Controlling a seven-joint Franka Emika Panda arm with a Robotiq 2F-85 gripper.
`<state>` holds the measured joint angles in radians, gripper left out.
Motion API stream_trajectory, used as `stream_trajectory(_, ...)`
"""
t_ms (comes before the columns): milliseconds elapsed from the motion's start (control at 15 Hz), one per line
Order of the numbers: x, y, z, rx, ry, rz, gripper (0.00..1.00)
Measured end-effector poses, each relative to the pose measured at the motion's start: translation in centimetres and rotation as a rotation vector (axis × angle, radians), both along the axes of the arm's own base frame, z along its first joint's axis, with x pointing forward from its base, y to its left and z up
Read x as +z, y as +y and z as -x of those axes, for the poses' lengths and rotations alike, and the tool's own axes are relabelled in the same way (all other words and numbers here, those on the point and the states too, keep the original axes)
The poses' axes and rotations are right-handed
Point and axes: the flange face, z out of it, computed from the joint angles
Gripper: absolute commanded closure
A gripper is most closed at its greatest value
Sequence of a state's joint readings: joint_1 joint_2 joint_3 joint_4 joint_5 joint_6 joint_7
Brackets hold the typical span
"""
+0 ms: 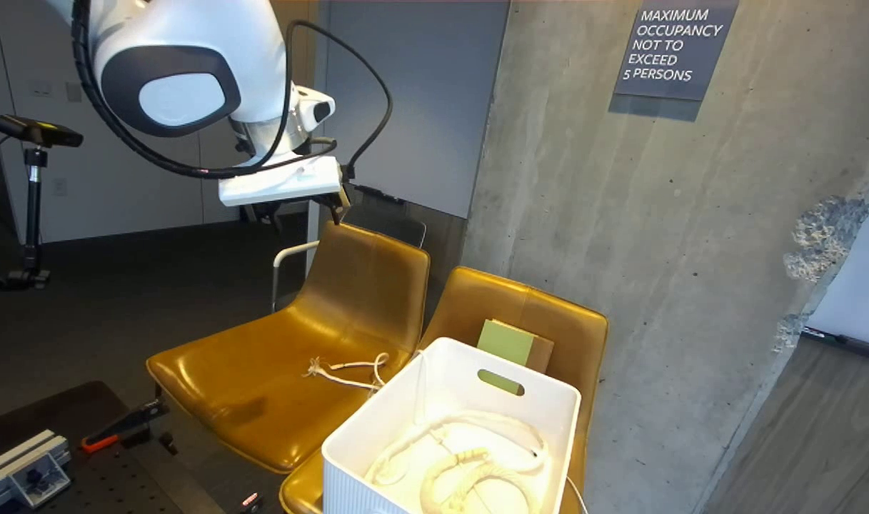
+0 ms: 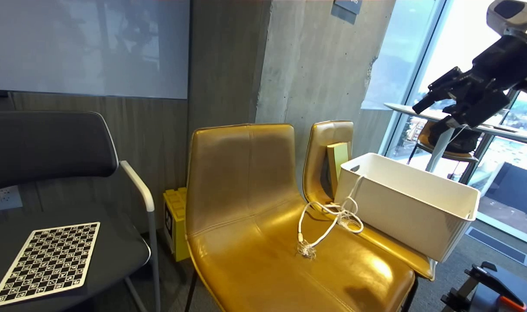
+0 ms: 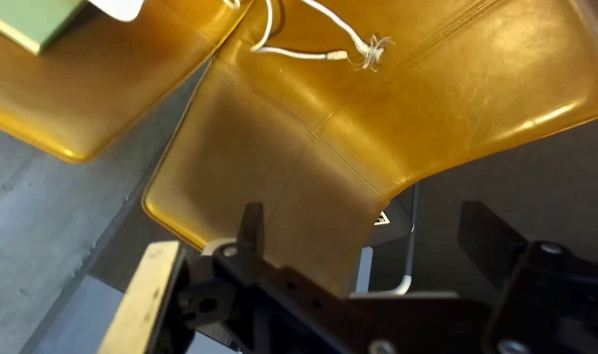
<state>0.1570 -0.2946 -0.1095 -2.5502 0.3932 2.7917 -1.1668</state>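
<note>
Hand [image 3: 360,211]: open, with fingers [image 3: 252,228] spread wide apart; raised in the air, well above seat height in both exterior views.
White rope [image 3: 299,53]: lying in loose loops on the seat of the rope chair [image 3: 456,78] and reaching across to the bin chair [image 2: 330,132]; frayed at one end, pale-tipped at another just beside it; rising to the rim of the white bin [image 2: 389,216] in an exterior view.
White bin: standing upright on the bin chair, open at the top, with a handle slot in an end wall.
Coiled rope [image 1: 491,472]: lying in thicker, pale loops on the bottom of the white bin.
Rope chair: tan, set just beside the bin chair.
Bin chair: covered in the same tan, near the concrete wall [image 1: 584,178].
Green box [image 2: 337,156]: upright between the white bin and the backrest of the bin chair.
Dark chair [image 2: 38,143]: to one side of the rope chair, with a checkered board [image 2: 51,260] flat on the seat.
Yellow box [image 2: 182,225]: low down between the dark chair and the rope chair, partly hidden.
Wall sign [image 1: 677,46]: on the concrete wall, capping occupancy at 5 persons.
</note>
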Motion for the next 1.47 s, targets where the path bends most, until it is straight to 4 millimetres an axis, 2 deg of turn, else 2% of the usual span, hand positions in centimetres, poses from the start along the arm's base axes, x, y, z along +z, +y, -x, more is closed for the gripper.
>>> stream_trajectory(133,-0.1,2.4,-1.0,0.087,-0.037,0.051,0.0)
stream_trajectory(333,-2.2,4.9,-2.6,0.225,-0.017,0.139,0.0)
stream_trajectory(733,-9.4,6.1,-4.4,0.481,0.091,0.342,0.0)
stream_trajectory(1000,-13.0,7.4,-5.0,0.644,0.121,0.463,0.0)
stream_trajectory(1200,-15.1,7.3,-5.4,0.758,0.09,0.57,0.0)
stream_trajectory(1467,-16.6,4.7,-7.4,0.844,0.042,0.699,0.0)
